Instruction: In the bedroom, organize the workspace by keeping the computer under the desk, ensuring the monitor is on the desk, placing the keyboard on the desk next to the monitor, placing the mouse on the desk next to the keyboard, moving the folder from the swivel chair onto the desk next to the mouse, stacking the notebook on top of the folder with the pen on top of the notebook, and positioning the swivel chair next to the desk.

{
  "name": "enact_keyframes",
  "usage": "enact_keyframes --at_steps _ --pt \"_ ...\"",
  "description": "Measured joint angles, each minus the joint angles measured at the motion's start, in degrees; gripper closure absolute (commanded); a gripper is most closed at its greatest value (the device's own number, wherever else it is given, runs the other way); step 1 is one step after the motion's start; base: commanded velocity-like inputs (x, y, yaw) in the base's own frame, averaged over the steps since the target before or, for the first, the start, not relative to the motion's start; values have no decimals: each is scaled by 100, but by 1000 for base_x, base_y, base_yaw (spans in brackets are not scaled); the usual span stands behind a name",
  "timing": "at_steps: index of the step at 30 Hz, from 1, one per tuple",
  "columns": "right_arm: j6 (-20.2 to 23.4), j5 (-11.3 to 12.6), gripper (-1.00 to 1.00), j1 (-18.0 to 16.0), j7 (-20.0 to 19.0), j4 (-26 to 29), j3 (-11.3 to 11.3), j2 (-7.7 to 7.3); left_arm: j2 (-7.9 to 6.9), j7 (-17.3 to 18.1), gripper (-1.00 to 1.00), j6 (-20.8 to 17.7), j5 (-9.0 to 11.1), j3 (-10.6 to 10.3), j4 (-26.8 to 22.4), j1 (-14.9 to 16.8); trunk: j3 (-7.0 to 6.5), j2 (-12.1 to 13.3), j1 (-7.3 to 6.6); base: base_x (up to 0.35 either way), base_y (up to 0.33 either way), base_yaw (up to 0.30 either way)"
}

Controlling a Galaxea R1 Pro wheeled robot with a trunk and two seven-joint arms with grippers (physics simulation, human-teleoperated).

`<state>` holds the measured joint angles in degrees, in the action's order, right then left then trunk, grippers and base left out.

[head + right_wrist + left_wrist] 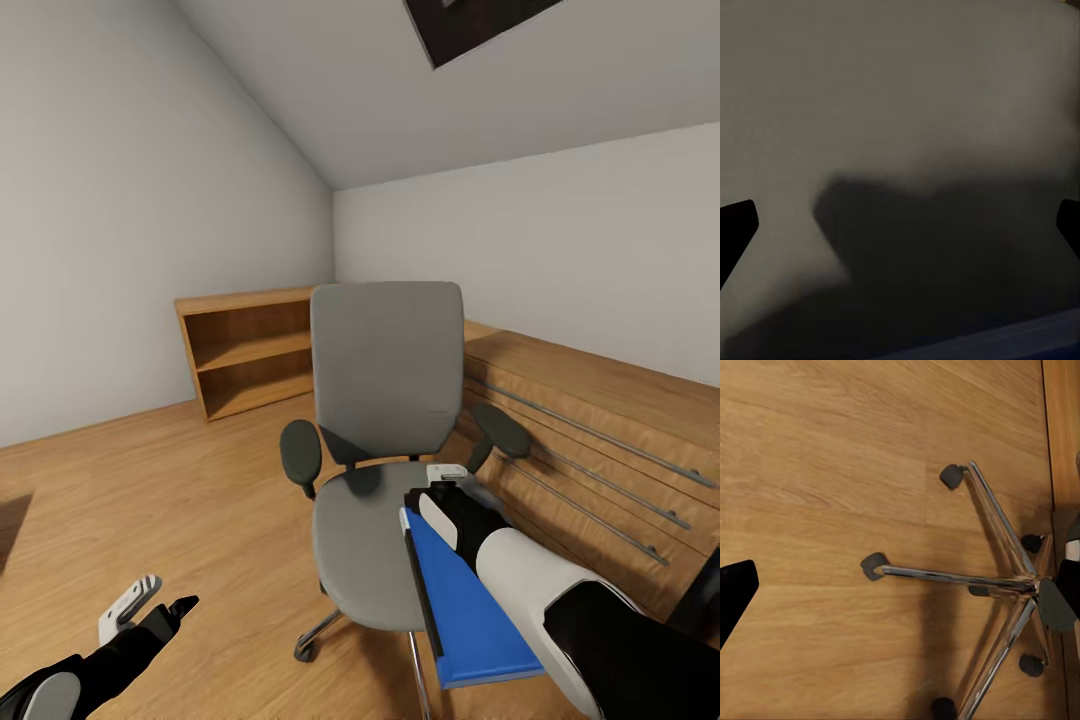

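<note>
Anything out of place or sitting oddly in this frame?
Yes: the blue folder is on the swivel chair rather than a desk, and it sits askew, sticking out past the seat's front edge. The right gripper is over its far end; whether it is gripping cannot be told.

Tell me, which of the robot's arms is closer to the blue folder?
The right. Its gripper is over the far end of the folder on the chair seat, fingers spread. The left gripper hangs low over the floor, off to the chair's side.
</note>
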<state>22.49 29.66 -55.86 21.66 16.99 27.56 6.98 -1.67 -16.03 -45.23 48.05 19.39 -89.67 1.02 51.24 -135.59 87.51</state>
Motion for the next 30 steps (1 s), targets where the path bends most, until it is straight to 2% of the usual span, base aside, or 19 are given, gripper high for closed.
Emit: enact_keyframes --at_steps 6,10,30 --pt "-56 7 -100 0 0 22 -1 6 0 0 -100 0 -2 -2 2 0 0 0 0 -2 0 0" --pt "-61 6 -100 0 0 309 4 -5 0 0 -100 0 -4 -7 1 0 -10 0 0 0 0 -12" --pt "-31 3 -100 126 20 1110 13 -16 1 0 -100 0 -5 -9 8 0 -180 0 0 0 0 -19"
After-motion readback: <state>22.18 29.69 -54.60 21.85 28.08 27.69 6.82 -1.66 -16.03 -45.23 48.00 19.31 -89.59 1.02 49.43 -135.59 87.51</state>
